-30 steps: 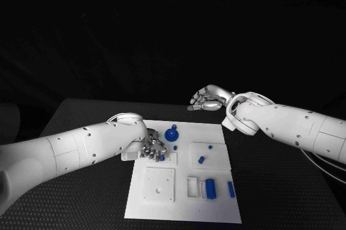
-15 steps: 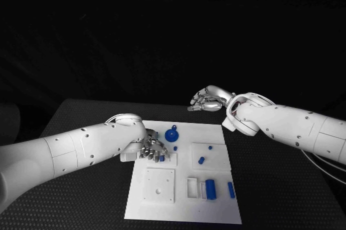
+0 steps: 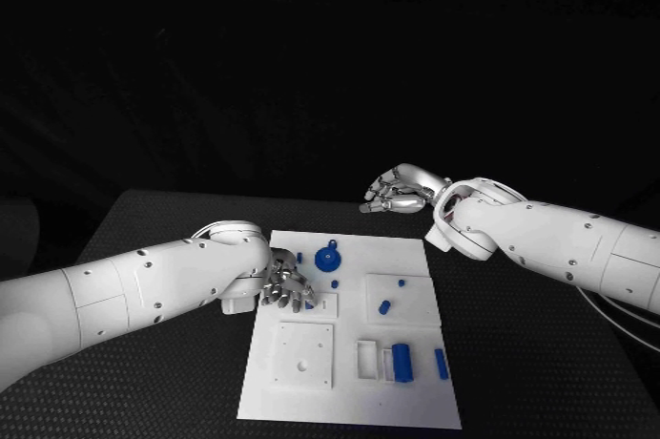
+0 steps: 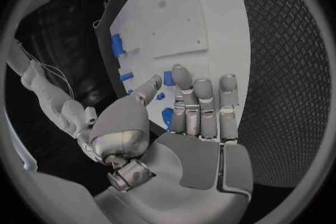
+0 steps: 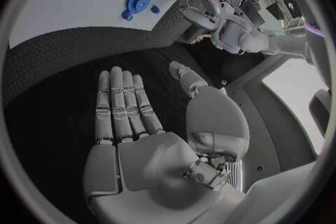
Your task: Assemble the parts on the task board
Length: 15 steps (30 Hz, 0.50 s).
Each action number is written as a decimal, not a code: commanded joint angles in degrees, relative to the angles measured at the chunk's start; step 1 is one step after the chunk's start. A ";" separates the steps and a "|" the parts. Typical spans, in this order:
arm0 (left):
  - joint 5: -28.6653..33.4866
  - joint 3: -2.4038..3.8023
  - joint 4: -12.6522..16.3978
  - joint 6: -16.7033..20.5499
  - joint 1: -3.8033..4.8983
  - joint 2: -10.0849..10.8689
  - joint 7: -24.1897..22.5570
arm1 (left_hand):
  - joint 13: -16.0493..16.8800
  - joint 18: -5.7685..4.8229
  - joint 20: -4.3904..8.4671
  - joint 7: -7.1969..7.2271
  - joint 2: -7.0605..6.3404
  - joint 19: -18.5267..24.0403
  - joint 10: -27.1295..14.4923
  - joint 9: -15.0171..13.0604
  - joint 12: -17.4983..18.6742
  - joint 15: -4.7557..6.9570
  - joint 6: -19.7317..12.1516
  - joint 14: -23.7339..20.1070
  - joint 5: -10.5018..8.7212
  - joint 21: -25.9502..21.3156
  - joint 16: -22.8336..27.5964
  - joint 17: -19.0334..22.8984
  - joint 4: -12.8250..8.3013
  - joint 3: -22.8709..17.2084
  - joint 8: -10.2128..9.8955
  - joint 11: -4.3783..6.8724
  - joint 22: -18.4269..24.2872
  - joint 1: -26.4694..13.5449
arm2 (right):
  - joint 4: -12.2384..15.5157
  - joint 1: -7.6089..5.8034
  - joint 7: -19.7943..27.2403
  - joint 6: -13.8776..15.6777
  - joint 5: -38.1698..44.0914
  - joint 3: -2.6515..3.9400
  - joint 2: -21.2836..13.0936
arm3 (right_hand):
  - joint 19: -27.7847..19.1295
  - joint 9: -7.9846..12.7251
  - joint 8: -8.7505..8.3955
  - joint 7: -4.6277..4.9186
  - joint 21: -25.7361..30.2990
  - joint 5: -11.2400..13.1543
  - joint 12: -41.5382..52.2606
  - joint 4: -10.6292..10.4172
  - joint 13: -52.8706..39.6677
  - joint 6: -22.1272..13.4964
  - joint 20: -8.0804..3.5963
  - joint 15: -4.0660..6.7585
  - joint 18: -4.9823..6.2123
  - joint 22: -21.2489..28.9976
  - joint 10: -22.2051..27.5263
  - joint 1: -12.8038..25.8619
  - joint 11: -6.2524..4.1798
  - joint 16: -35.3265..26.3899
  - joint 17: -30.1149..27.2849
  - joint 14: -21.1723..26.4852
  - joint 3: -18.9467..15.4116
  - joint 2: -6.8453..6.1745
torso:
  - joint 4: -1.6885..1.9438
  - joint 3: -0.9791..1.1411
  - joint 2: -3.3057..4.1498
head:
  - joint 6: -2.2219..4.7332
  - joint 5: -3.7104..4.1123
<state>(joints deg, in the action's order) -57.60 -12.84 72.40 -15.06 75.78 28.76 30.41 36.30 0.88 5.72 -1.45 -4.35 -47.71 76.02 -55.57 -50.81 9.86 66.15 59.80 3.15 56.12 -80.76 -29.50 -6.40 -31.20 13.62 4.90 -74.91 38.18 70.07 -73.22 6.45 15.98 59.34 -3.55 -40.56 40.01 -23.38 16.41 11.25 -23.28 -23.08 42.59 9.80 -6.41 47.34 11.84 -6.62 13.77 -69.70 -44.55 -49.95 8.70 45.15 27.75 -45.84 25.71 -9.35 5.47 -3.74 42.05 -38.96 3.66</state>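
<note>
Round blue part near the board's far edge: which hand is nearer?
Left. The left hand hovers over the task board just beside the round blue part; the right hand is raised beyond the board's far edge.

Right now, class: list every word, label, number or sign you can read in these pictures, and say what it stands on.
None can be read.
Task board: plain white, no print visible.
Blue parts: no markings visible.
Left hand and right hand: no lettering visible.
</note>
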 commanded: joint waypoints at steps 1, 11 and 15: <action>0.64 0.04 0.77 2.74 -0.01 0.43 -1.23 | -0.23 -0.28 8.77 -0.32 -0.01 0.68 -0.52 0.78 0.13 -0.20 -0.54 -0.70 -0.21 -0.53 0.29 0.25 -0.57 0.16 -0.82 -0.51 -0.82 0.93 | 0.08 0.05 0.21 -0.59 0.12 0.00 -0.02 | 0.02 0.05 0.36 0.05 0.27 -0.33 0.19 -0.16 0.09 -0.29 0.49 -0.25 1.10 -0.10 -0.18 0.06 0.20 0.17 -0.06 0.22 -0.03 -0.08 | -0.01 -0.07 0.06 | 0.00 0.01; 4.66 0.02 2.21 5.63 -0.22 1.95 -3.20 | -0.36 -0.26 8.39 -2.31 0.88 0.40 -0.46 4.94 -0.07 -1.27 -6.30 -0.48 -0.23 -0.77 0.25 0.59 -0.88 -0.05 -5.66 -2.21 -0.77 3.72 | 0.08 0.16 0.21 -0.57 0.12 0.00 -0.14 | 0.03 0.07 0.37 0.05 0.29 -0.32 0.21 -0.16 0.13 -0.30 0.50 -0.25 1.11 -0.12 -0.18 0.04 0.20 0.18 -0.08 0.22 -0.03 -0.07 | -0.04 -0.08 0.05 | -0.14 0.07; 6.00 0.02 2.44 5.85 -0.33 2.32 -3.71 | -0.35 -0.14 8.10 -2.72 1.36 0.34 -0.44 6.09 -0.19 -1.59 -7.38 -0.42 -0.25 -0.81 0.22 0.66 -1.03 -0.07 -6.60 -2.58 -0.79 4.81 | 0.08 0.29 0.19 -0.58 0.12 0.00 -0.16 | 0.03 0.07 0.37 0.05 0.30 -0.32 0.22 -0.17 0.14 -0.29 0.50 -0.25 1.12 -0.13 -0.18 0.03 0.20 0.19 -0.08 0.22 -0.03 -0.05 | -0.01 -0.05 0.05 | -0.28 0.10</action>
<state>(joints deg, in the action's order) -54.46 -12.86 74.59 -10.84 75.47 31.07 28.51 36.03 0.87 5.74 -4.19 -2.99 -47.29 75.70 -49.63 -50.80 8.67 59.05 59.47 3.15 55.68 -80.76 -28.90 -7.16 -31.22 7.27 2.72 -74.95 42.39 70.07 -73.02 6.43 15.98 59.34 -3.55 -40.69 40.02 -23.38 16.41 11.25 -23.29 -23.08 42.59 9.80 -6.36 47.34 11.84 -6.62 13.76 -69.74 -44.55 -49.95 8.70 45.15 27.75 -45.84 25.71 -9.35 5.44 -3.82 42.10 -39.14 3.76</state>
